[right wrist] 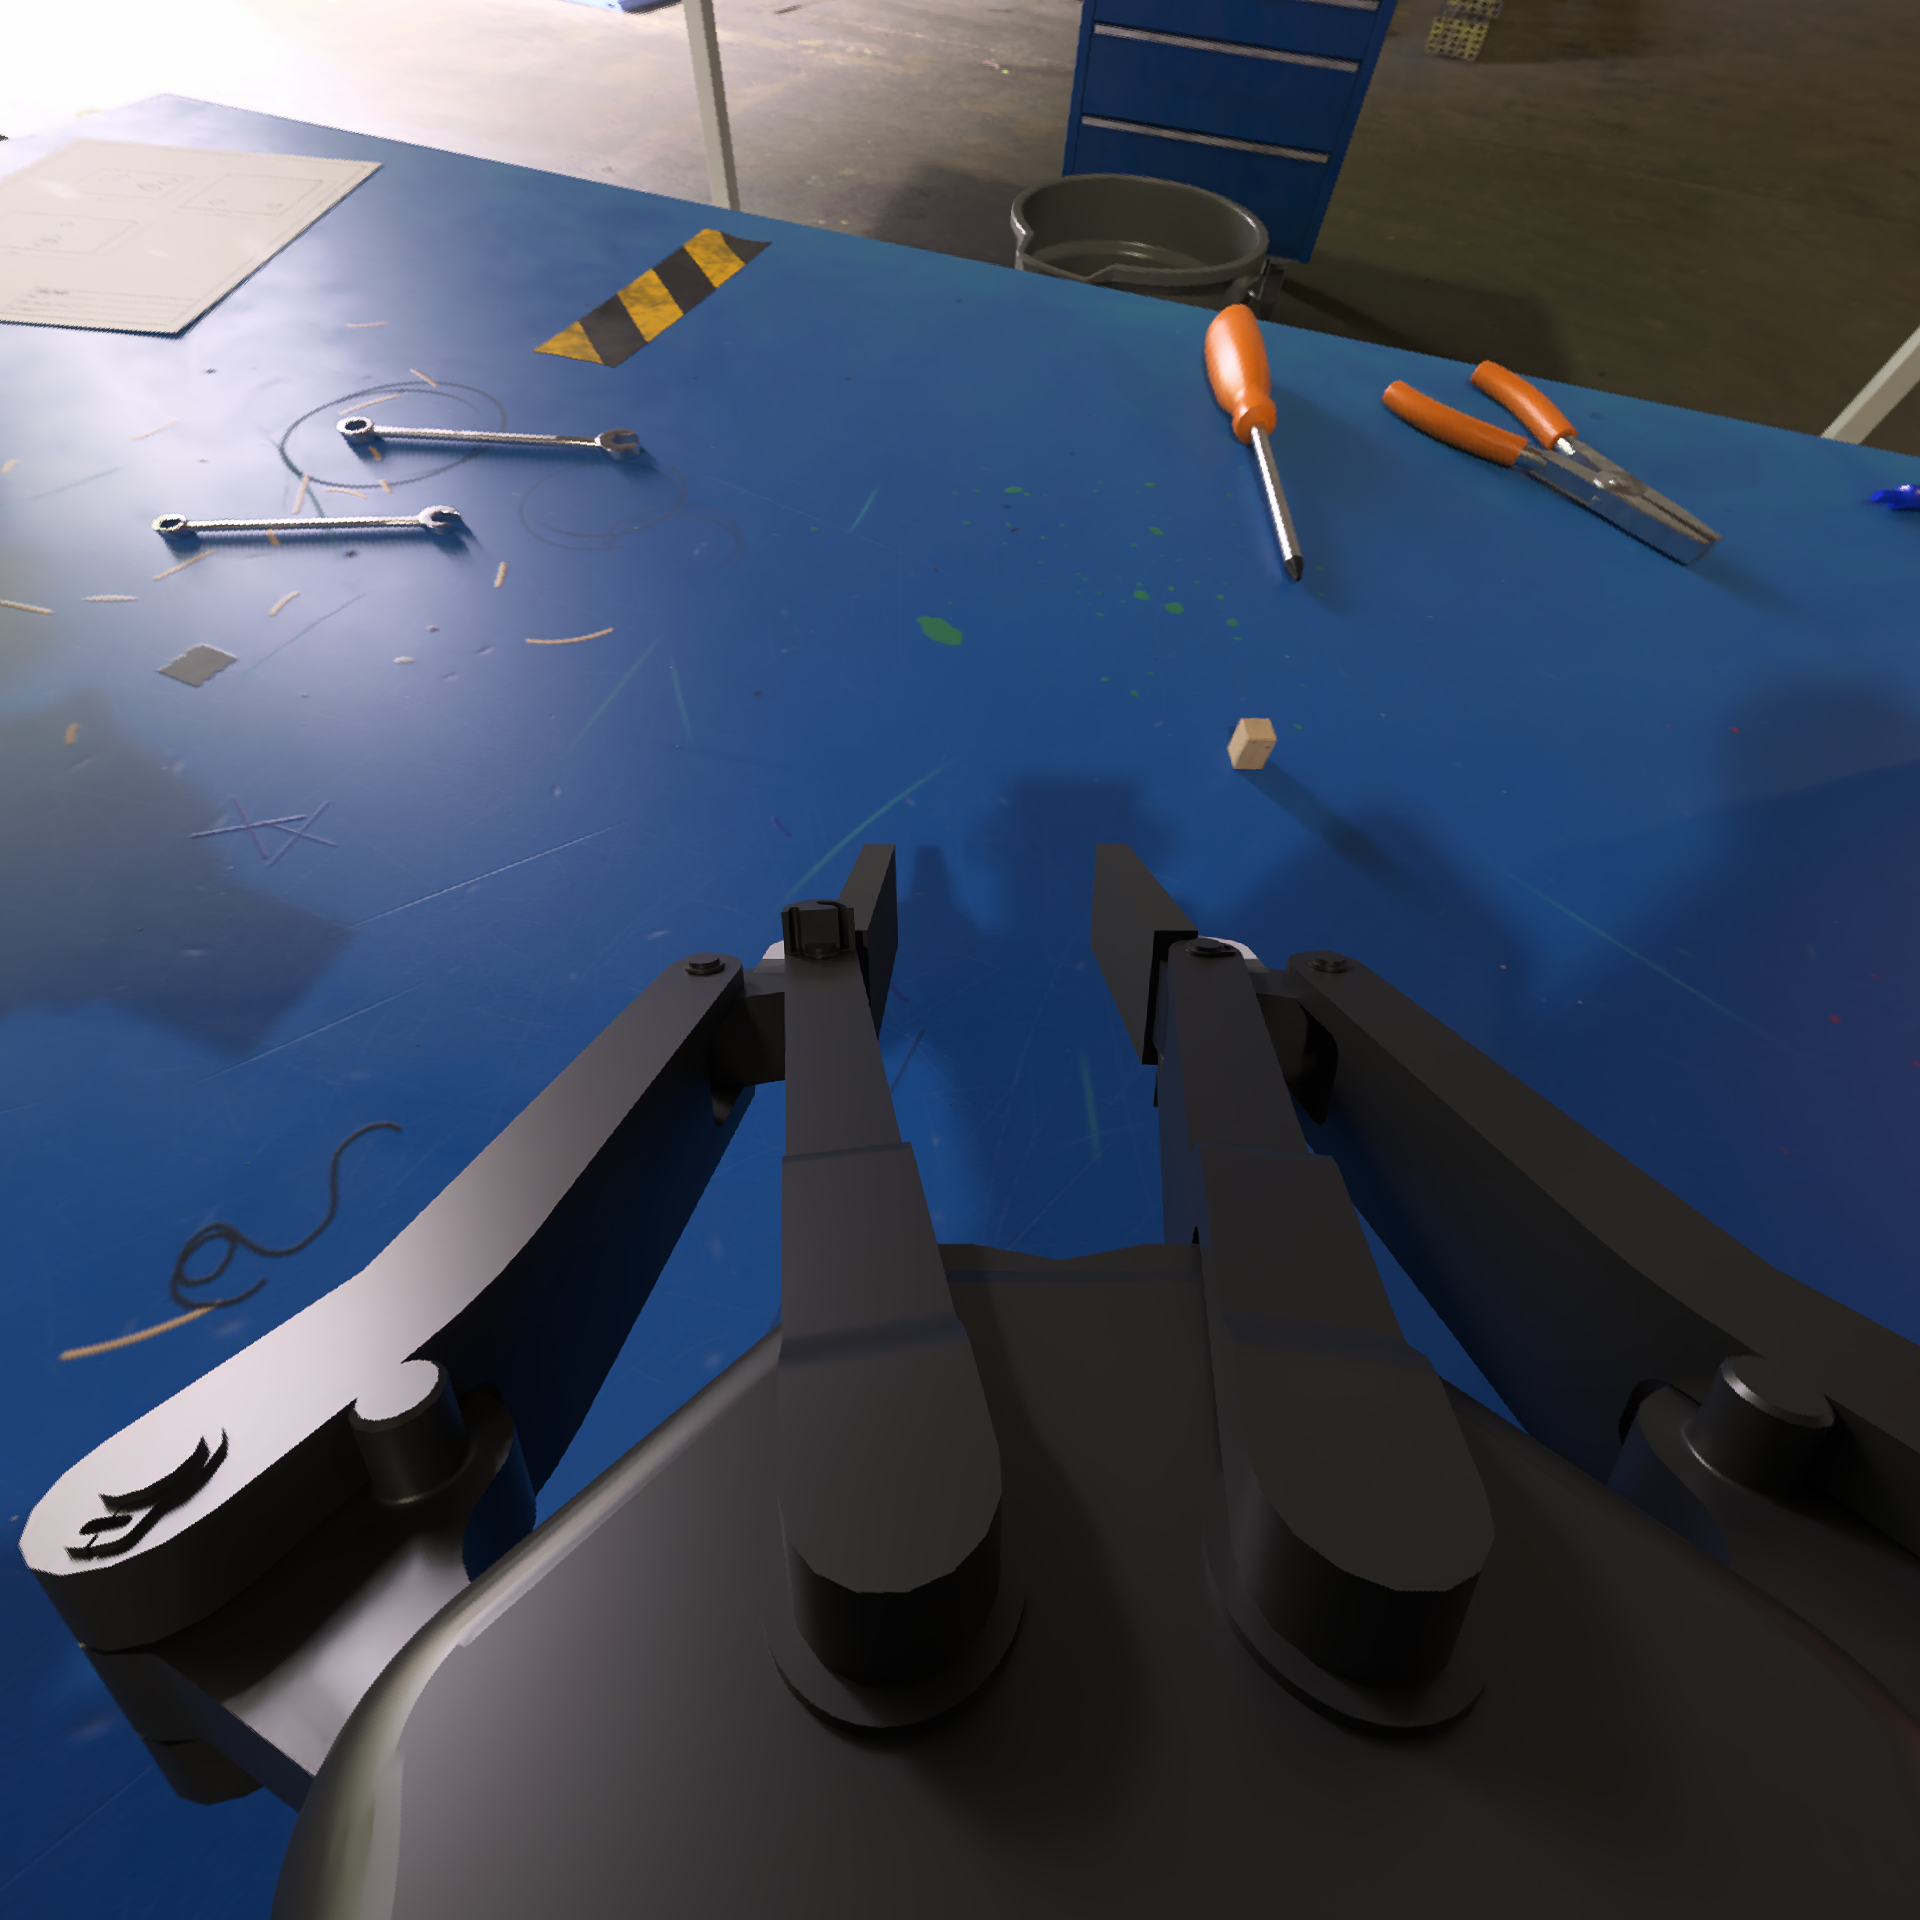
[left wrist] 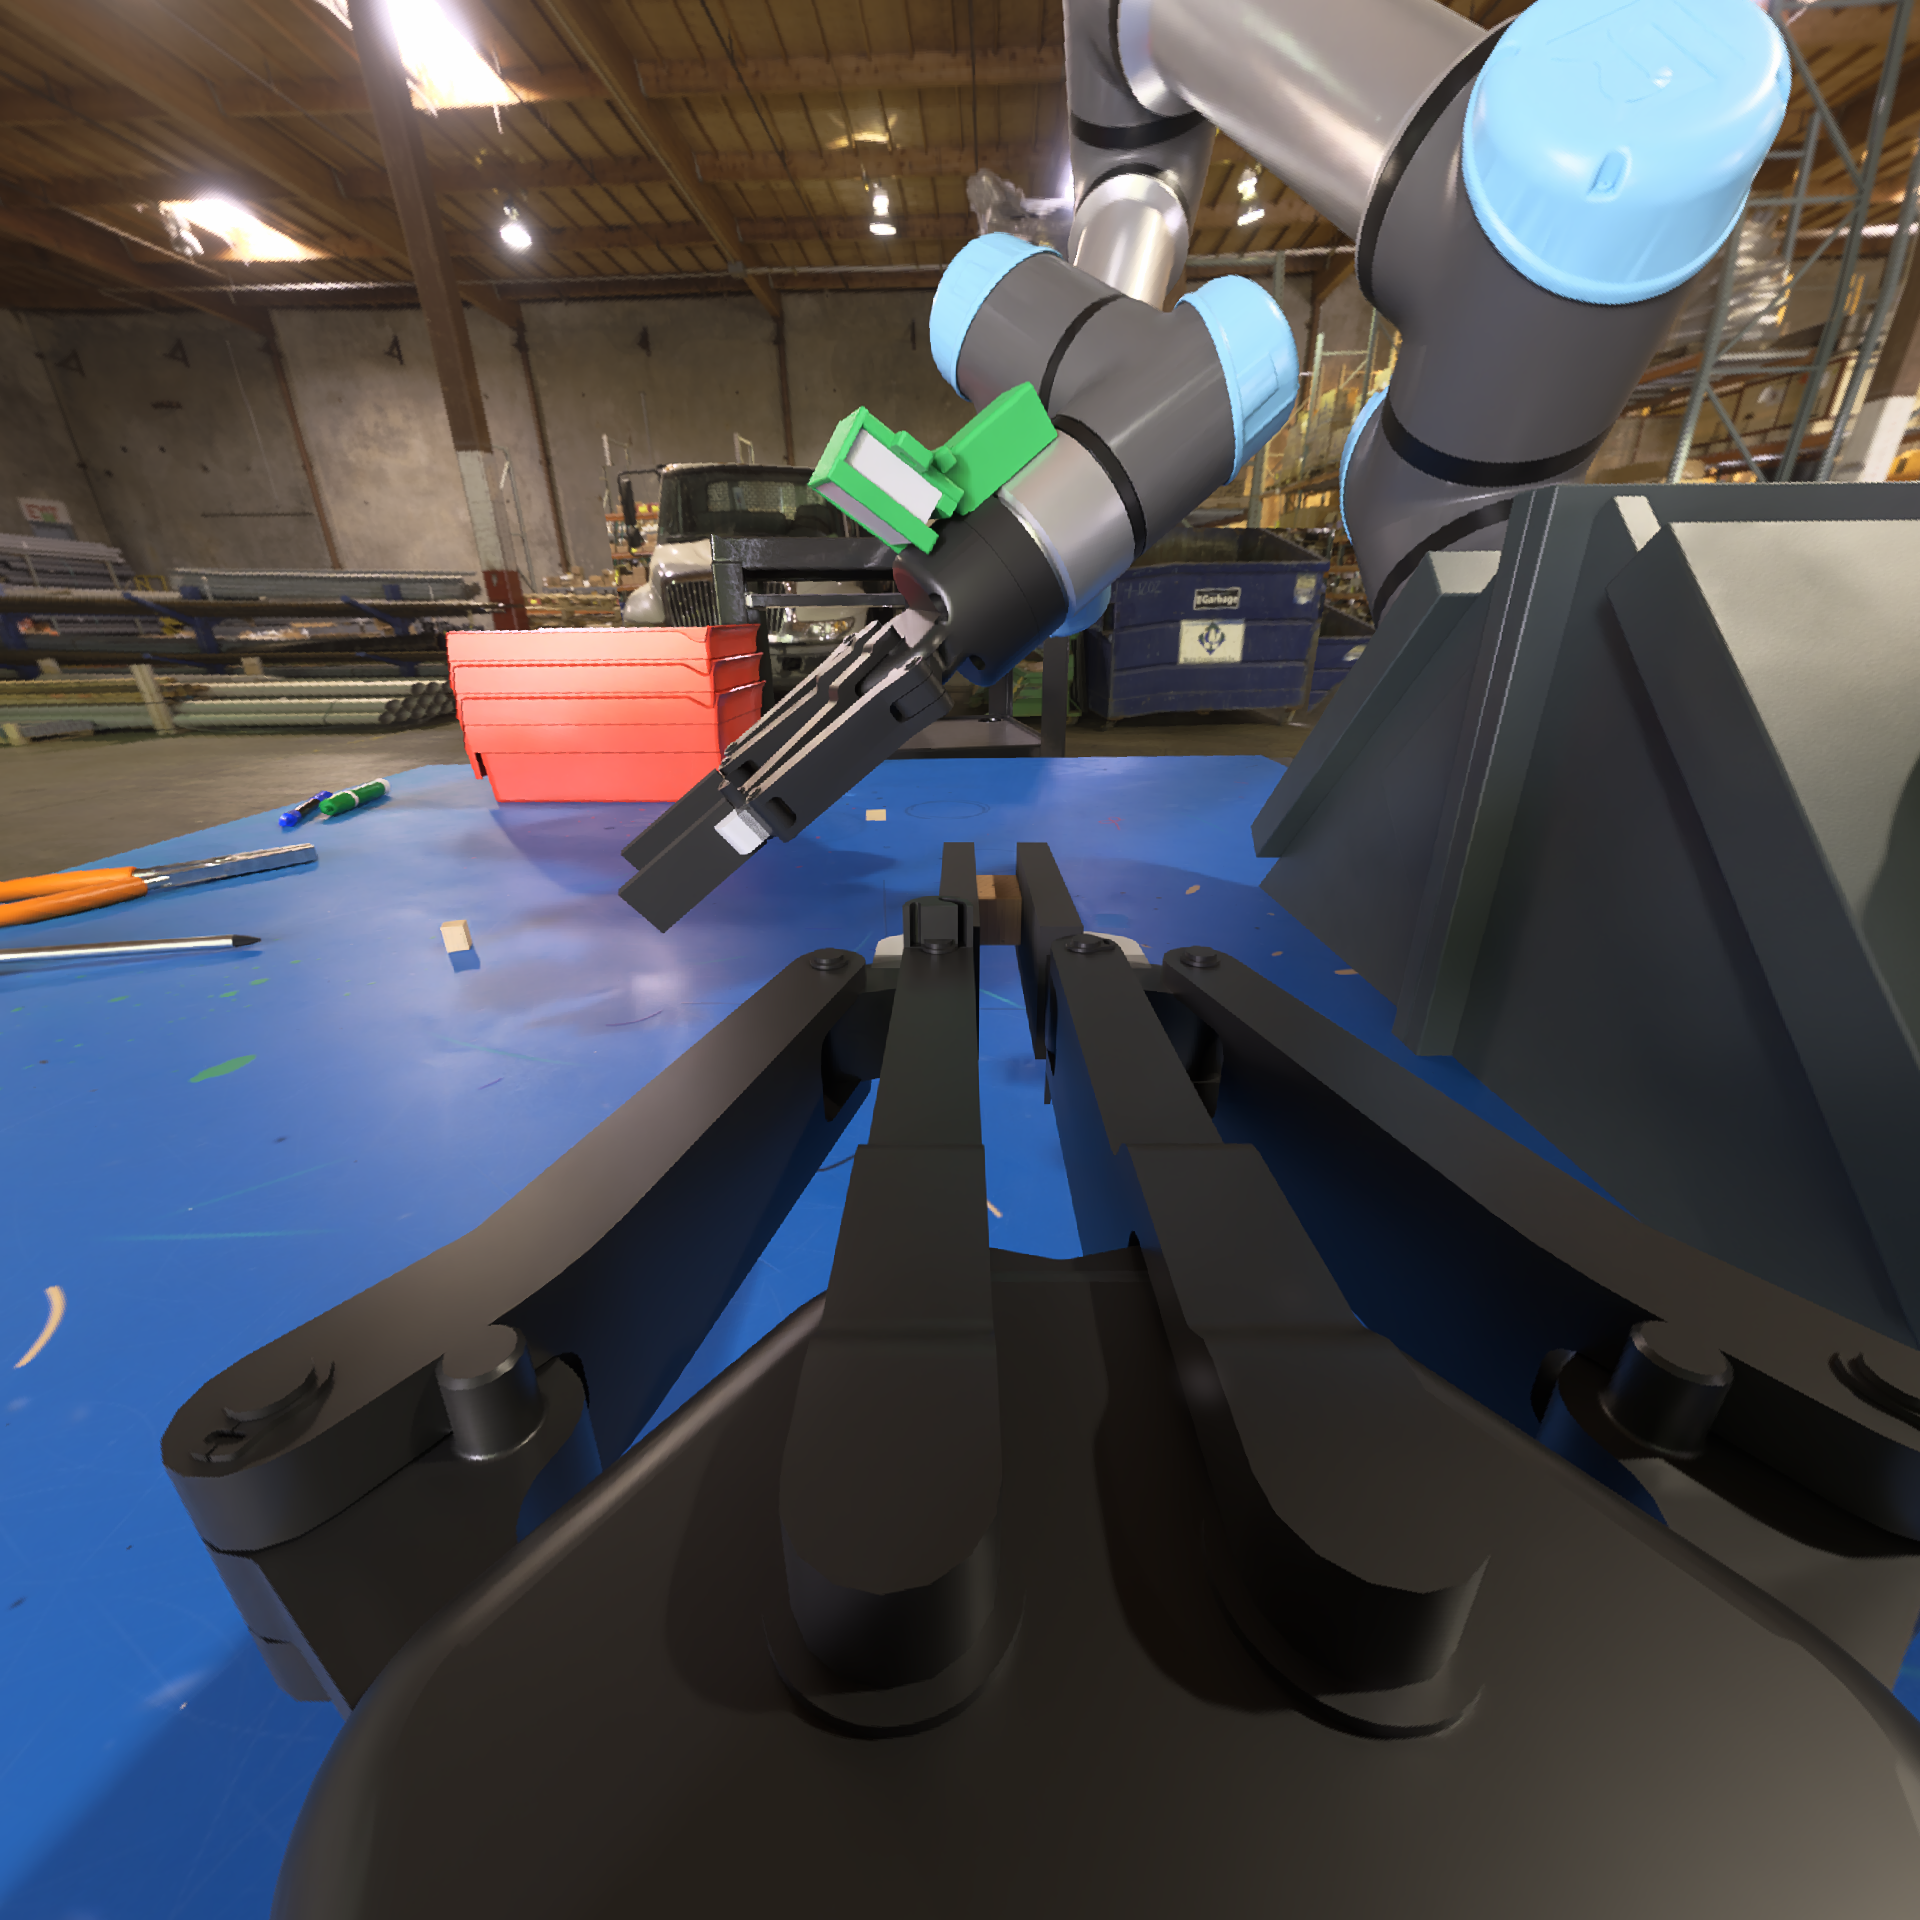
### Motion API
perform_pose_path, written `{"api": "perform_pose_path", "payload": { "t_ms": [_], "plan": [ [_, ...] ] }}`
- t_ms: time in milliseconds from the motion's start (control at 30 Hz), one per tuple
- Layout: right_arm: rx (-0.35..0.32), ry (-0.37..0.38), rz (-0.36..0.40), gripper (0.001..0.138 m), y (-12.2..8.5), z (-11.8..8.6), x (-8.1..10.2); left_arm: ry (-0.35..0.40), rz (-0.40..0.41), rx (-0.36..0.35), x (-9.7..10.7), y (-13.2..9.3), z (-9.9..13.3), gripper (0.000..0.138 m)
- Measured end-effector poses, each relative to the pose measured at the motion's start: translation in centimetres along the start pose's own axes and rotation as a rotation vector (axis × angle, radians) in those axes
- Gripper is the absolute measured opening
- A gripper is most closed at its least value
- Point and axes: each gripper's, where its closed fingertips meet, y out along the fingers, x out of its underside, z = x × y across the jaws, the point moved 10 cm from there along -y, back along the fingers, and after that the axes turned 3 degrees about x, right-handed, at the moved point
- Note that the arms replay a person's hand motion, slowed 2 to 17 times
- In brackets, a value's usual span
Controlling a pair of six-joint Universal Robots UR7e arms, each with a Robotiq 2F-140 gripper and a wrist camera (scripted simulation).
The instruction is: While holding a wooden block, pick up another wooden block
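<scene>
- My left gripper (left wrist: 995,902) is clamped on a wooden block (left wrist: 994,906) — it sits between the fingertips, just above the blue tabletop (left wrist: 436,1143).
- My right gripper (right wrist: 992,896) has its fingers apart w/ nothing between them, low over the tabletop.
- Second wooden block (right wrist: 1251,744) lies free on the tabletop, ahead & to the right of my right gripper — apart from it.
- Screwdriver (right wrist: 1252,426) & pliers (right wrist: 1548,457) lie farther off.
</scene>
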Motion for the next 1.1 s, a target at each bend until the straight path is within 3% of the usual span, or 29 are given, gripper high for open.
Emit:
{"api": "perform_pose_path", "payload": {
  "t_ms": [400,667,867,1100],
  "plan": [
    [0.116,-0.001,0.003,0.05,-0.5,3.3,0.9,0.004,-0.006,0.001,0.0,0.1,0.0,0.011],
    [0.17,0.036,0.023,0.05,-0.7,5.5,1.0,0.003,-0.006,-0.001,0.0,0.1,0.0,0.011],
    [0.131,0.054,0.071,0.044,-0.4,5.9,-0.1,0.001,-0.011,0.001,0.0,0.1,0.0,0.011],
    [0.061,0.043,0.069,0.039,1.9,5.9,-2.2,0.004,-0.01,0.001,0.0,0.1,0.0,0.011]
  ]
}}
